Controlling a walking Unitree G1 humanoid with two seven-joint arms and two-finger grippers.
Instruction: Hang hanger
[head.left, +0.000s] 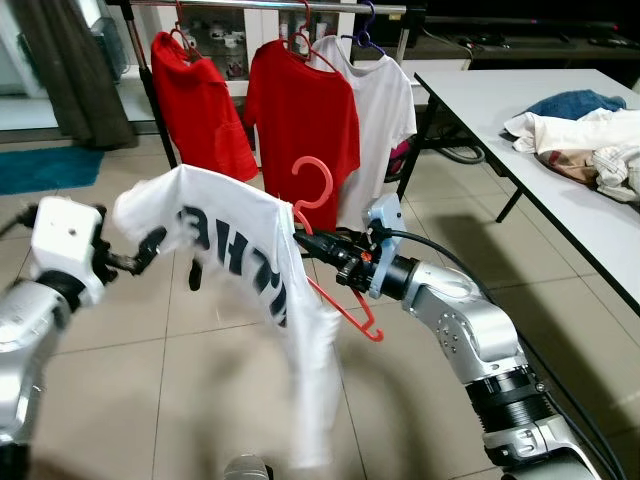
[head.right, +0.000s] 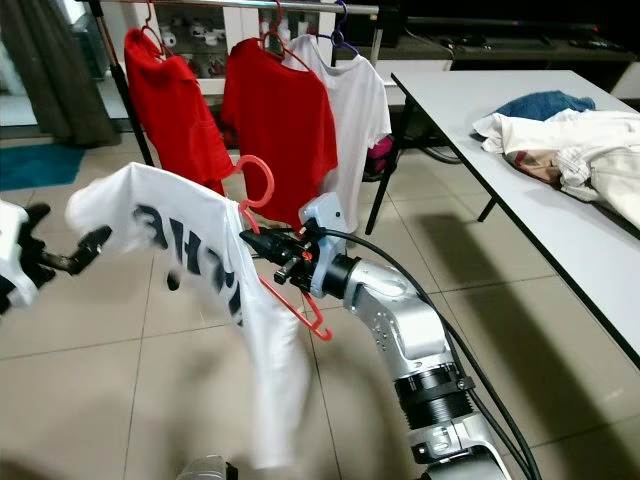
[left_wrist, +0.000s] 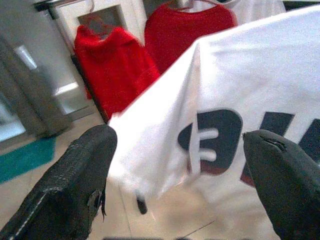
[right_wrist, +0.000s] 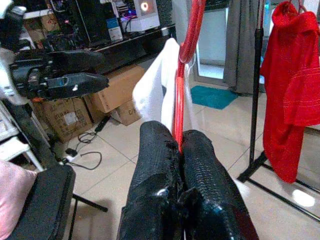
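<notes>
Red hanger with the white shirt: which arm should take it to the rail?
Right, probably. The right gripper is shut on the red hanger, hook up toward the rail. The left gripper is open beside the white shirt.

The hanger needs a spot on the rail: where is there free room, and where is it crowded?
Free rail lies between the left red T-shirt and the middle red T-shirt. It is crowded where that middle shirt overlaps the white T-shirt. The right gripper holds the red hanger.
</notes>
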